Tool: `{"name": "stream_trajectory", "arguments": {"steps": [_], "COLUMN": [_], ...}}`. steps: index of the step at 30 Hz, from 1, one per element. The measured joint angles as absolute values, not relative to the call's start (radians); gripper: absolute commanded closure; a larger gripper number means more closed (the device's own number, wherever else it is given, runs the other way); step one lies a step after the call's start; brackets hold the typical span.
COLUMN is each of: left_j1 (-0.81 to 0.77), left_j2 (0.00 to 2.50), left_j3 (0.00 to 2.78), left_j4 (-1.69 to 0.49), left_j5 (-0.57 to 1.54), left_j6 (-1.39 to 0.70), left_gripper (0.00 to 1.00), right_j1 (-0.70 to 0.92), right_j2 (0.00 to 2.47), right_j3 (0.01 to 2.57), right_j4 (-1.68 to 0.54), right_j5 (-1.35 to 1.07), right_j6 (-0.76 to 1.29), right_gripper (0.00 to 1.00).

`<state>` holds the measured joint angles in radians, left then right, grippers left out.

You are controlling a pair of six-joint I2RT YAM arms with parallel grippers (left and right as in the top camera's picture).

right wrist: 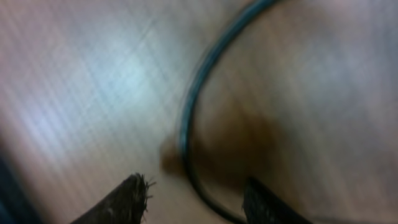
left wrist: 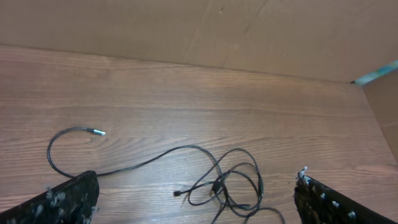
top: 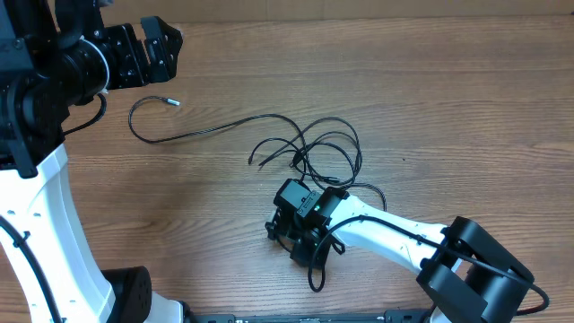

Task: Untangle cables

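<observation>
Several thin black cables (top: 316, 148) lie knotted in loops at the middle of the wooden table. One long cable (top: 206, 131) runs left from the knot and curls round to a silver plug tip (top: 172, 101). The left wrist view shows the same knot (left wrist: 231, 185) and plug tip (left wrist: 98, 132). My left gripper (top: 148, 52) hangs open at the far left, well away from the cables, its fingers (left wrist: 65, 198) wide apart. My right gripper (top: 296, 235) points down just in front of the knot. Its jaws (right wrist: 196, 193) stand apart, with a blurred cable loop (right wrist: 189, 124) running between them, closer to the right finger (right wrist: 267, 202).
The right arm (top: 395, 235) reaches in from the lower right, and its own thicker black cable (top: 316, 269) loops beside the wrist. The left arm's white base (top: 45, 224) stands at the left edge. A brown wall (left wrist: 205, 31) rises behind the table.
</observation>
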<state>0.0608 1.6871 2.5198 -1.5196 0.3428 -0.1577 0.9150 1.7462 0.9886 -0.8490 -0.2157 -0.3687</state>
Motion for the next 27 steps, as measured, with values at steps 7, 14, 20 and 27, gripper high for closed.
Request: {"name": "stream_trajectory", "arguments": {"steps": [7, 14, 20, 27], "left_j1": [0.061, 0.061, 0.061, 0.061], "left_j2": [1.691, 1.708, 1.708, 1.708], "left_j3": [2.520, 2.520, 2.520, 2.520], "left_j4": [-1.547, -1.558, -1.558, -1.559], "left_j5": [0.339, 0.339, 0.339, 0.339], "left_j6": [-0.154, -0.146, -0.136, -0.130], "left_gripper": [0.00, 0.00, 0.00, 0.00], "right_j1": [0.946, 0.946, 0.944, 0.944], "right_j2": [1.698, 1.694, 1.669, 1.671], "right_j3": [1.045, 0.907, 0.826, 0.829], "right_j4": [-0.834, -0.693, -0.594, -0.646], "right_j5": [-0.258, -0.258, -0.271, -0.310], "right_j6": [-0.345, -0.333, -0.299, -0.241], "right_gripper": [0.52, 0.52, 0.96, 0.96]}}
